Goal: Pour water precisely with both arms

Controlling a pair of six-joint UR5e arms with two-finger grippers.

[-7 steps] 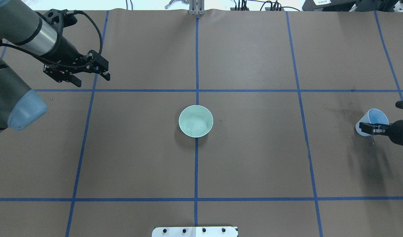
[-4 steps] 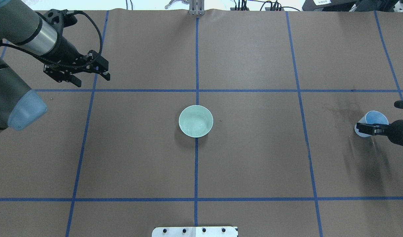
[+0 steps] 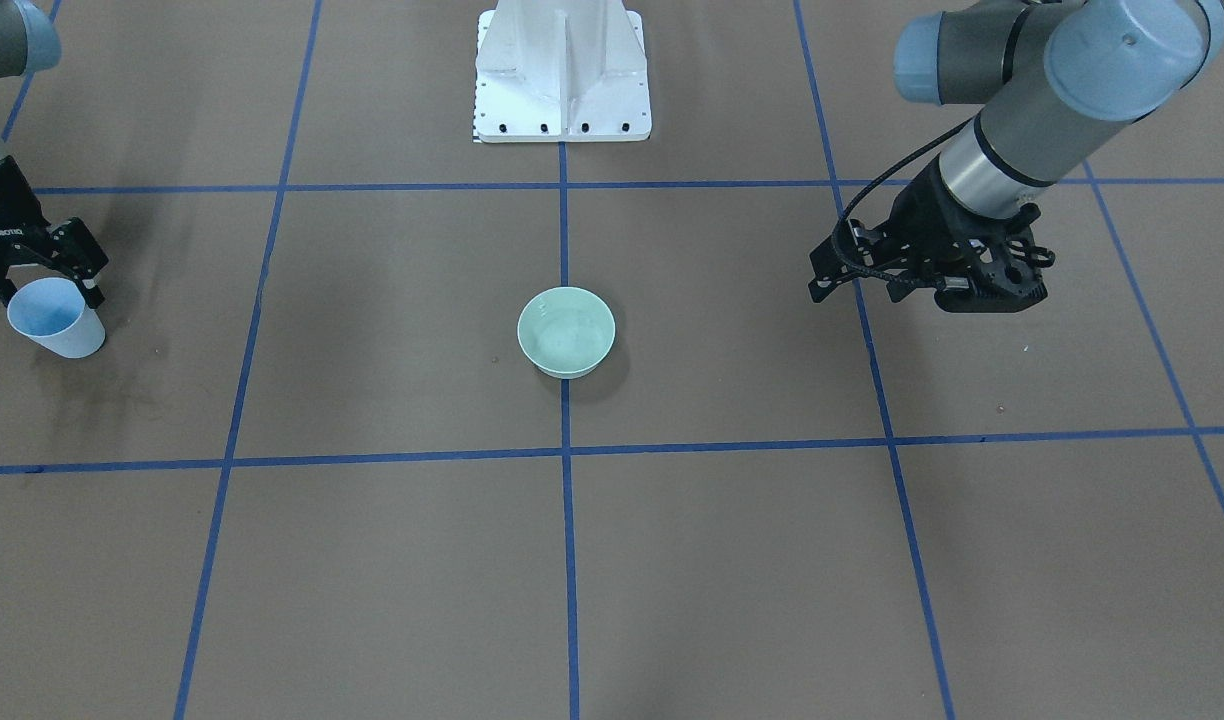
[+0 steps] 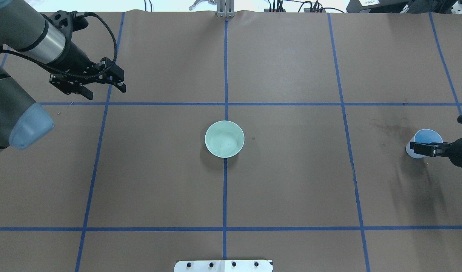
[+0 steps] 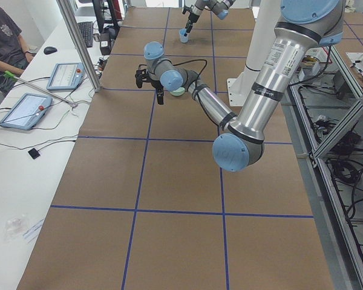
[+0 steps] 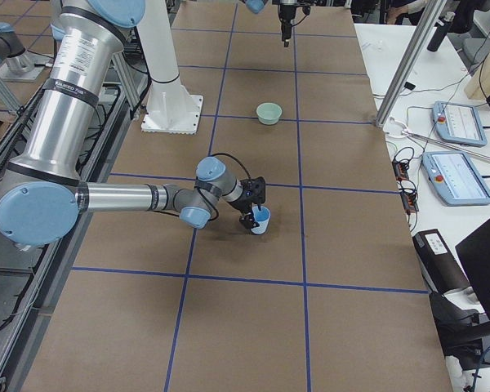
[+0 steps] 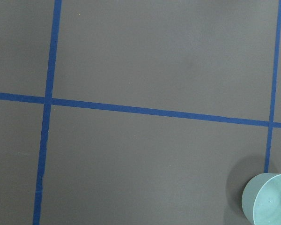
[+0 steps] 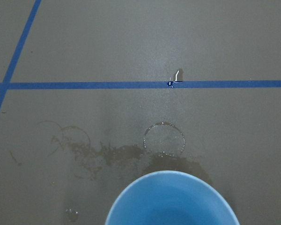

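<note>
My right gripper is open around a light-blue cup at the table's right edge, which stands nearly upright on the brown paper. The right wrist view shows the cup's rim; I cannot make out water inside it. A pale green bowl stands at the table's centre with faint glints of water in it. It also shows in the front view and the left wrist view. My left gripper is open and empty, hovering far left of the bowl.
Dark damp stains and a wet ring mark the paper just beyond the cup. Blue tape lines grid the table. The white pedestal stands at the robot's side. An operator sits at a side bench with tablets.
My right gripper has opened fully, let go of the cup and risen slightly. The left arm and the bowl have not moved.
</note>
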